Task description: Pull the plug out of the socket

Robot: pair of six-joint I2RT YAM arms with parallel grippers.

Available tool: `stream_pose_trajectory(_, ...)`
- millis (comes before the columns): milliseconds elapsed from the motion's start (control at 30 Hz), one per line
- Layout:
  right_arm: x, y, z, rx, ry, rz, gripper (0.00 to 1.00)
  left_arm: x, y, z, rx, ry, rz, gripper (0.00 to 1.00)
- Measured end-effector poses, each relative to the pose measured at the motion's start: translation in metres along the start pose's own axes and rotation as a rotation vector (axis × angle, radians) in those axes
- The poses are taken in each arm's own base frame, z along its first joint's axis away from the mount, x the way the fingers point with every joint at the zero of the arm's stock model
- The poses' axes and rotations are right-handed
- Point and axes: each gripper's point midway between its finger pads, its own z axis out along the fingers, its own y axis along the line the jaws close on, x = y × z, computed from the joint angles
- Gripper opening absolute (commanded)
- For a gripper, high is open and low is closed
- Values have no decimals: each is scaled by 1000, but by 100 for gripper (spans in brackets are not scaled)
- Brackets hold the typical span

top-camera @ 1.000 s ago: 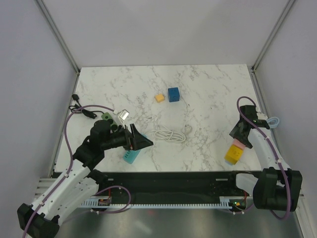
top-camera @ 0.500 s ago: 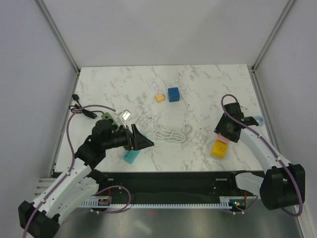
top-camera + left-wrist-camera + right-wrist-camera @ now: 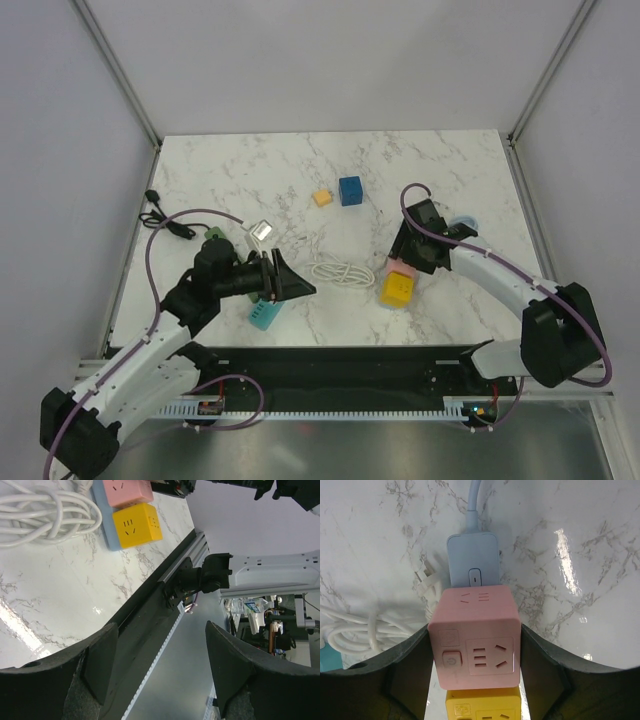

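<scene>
On marble desk (image 3: 440, 170), lower centre of frame, clamped right claw (image 3: 408, 258) round pink socket cube (image 3: 477, 645), likely bracing it; hung left claw (image 3: 157, 630) wide, empty.

Glossy, smooth marble-look table (image 3: 580, 540); matt, smooth plastic on the pink socket cube (image 3: 475, 625).

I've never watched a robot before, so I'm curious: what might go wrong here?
1. The right gripper clamps only the pink cube-shaped socket; the yellow cube adjoining it might drag along.
2. The white coiled cable lies close beside and could snag.
3. The left gripper hangs open, bracing nothing.
</scene>
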Motion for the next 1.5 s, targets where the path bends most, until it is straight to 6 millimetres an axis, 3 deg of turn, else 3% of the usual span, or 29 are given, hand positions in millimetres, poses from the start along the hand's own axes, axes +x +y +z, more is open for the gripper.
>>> stream_pose_trajectory(167, -3, 2, 5, 11, -11, -9, 54, 11, -7, 10, 29, 49, 5, 67)
stream_pose_trajectory(367, -6, 1, 5, 12, -28, -51, 78, 22, -24, 26, 80, 76, 37, 55)
stream_pose_trajectory(500, -17, 8, 0, -6, -58, -104, 90, 21, -18, 46, 63, 91, 24, 50)
stream_pose_trajectory(633, -38, 21, -8, -35, -111, -161, 91, 24, -17, 65, 42, 133, 11, 49)
stream_pose_trajectory(867, -58, 19, -22, 2, -171, -237, 93, 20, -46, 86, 95, 128, 61, 43)
stream_pose_trajectory(1033, -67, 14, -45, -3, -224, -252, 98, 20, -45, 112, 85, 144, 58, 34)
stream_pose_trajectory(1167, -77, 9, -68, -12, -290, -230, 98, 24, -44, 133, 70, 163, 55, 19)
stream_pose_trajectory(1400, -75, 5, -72, -8, -282, -223, 97, 30, -42, 164, 74, 149, 56, 3)
stream_pose_trajectory(1500, -66, 9, -65, -31, -241, -234, 95, 37, -35, 178, 63, 166, 42, 2)
